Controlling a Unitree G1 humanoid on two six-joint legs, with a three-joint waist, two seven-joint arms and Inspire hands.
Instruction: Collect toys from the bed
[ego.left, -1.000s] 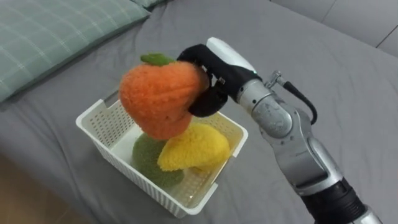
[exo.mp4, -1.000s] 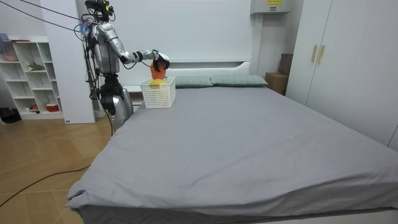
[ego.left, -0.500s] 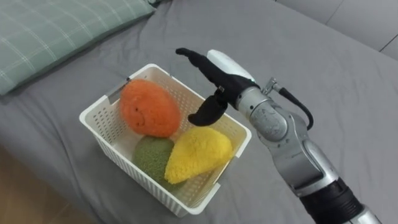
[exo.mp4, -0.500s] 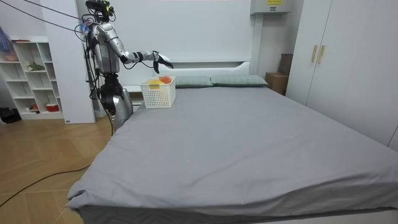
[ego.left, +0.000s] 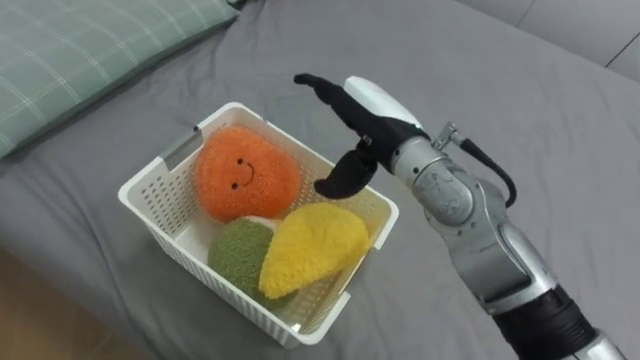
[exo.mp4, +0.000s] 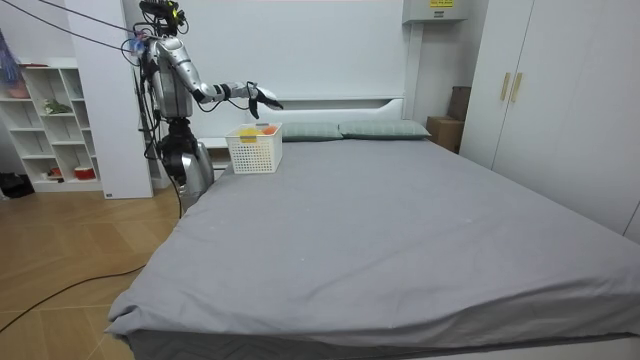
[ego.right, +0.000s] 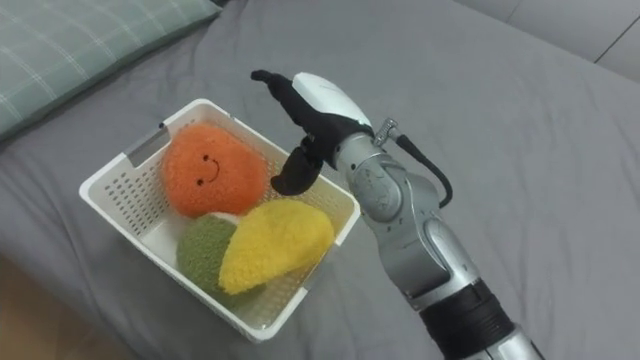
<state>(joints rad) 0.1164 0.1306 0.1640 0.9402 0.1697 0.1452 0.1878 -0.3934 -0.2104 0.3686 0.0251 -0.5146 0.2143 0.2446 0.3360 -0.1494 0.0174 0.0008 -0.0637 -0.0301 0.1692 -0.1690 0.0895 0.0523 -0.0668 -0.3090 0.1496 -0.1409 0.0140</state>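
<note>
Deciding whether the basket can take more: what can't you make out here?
Green toy: partly covered by the yellow toy, eye views.
Basket floor: hidden under the toys, eye views.
Room view: basket contents too small to tell apart.
Pillow: cut off by the eye views' top-left edge.

White basket (ego.left: 180, 255) holds an orange toy (ego.left: 245, 172), green toy (ego.left: 235, 260) and yellow toy (ego.left: 310, 245).

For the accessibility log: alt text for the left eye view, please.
A white basket on a grey bed holds an orange toy, a yellow toy and a green toy, all plush. The robot's right hand hovers open and empty above the basket's far rim; a checked pillow lies upper left.
</note>
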